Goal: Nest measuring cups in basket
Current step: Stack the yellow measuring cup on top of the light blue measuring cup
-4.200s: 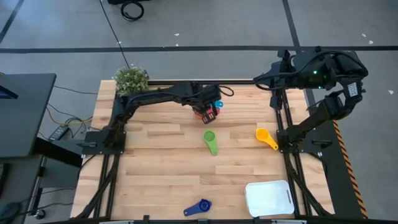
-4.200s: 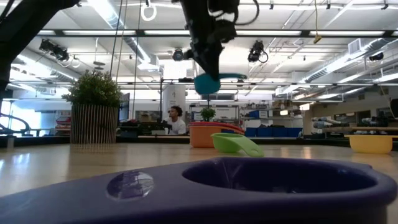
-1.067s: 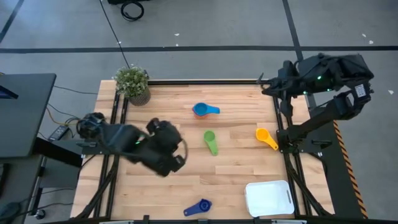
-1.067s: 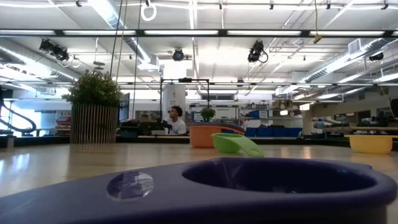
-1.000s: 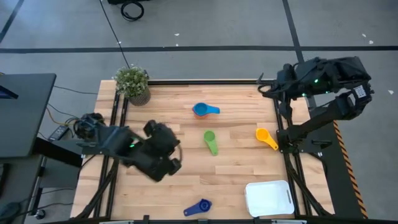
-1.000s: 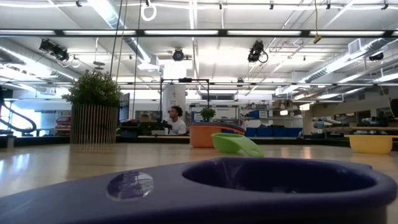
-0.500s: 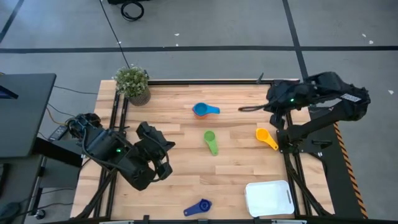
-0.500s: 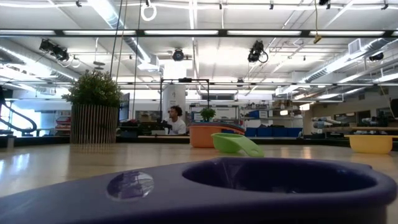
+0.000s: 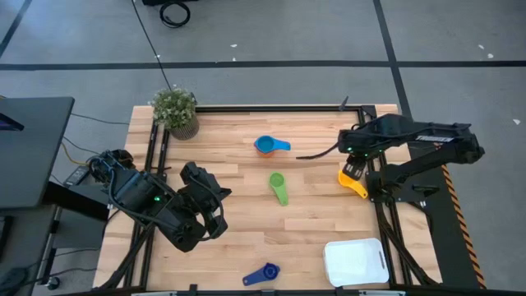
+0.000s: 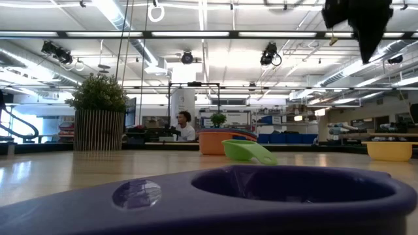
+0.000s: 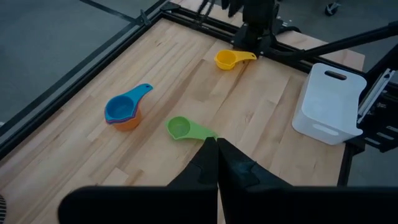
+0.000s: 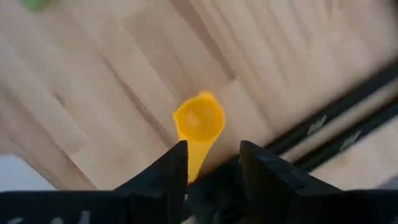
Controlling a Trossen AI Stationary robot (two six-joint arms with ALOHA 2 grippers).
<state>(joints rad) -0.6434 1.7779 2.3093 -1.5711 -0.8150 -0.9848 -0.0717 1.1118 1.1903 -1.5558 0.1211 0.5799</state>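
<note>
A light blue cup sits nested on a red and orange stack at the far middle of the table; the stack also shows in the left wrist view. A green cup lies mid-table. A yellow cup lies at the right. A dark blue cup lies at the near edge. The white basket stands at the near right corner. My right gripper is open and hangs high above the yellow cup, touching nothing. My left gripper is shut and empty over the table's left side.
A potted plant stands at the far left corner. Black frame rails run along the right edge close to the yellow cup. Bare wood lies between the cups and the basket.
My right gripper has swung from the far right corner toward the near side and down, and now stands over the yellow cup. My left gripper first drew back toward the table's left and near side, then kept still. The light blue cup has moved from my left gripper onto the stack.
</note>
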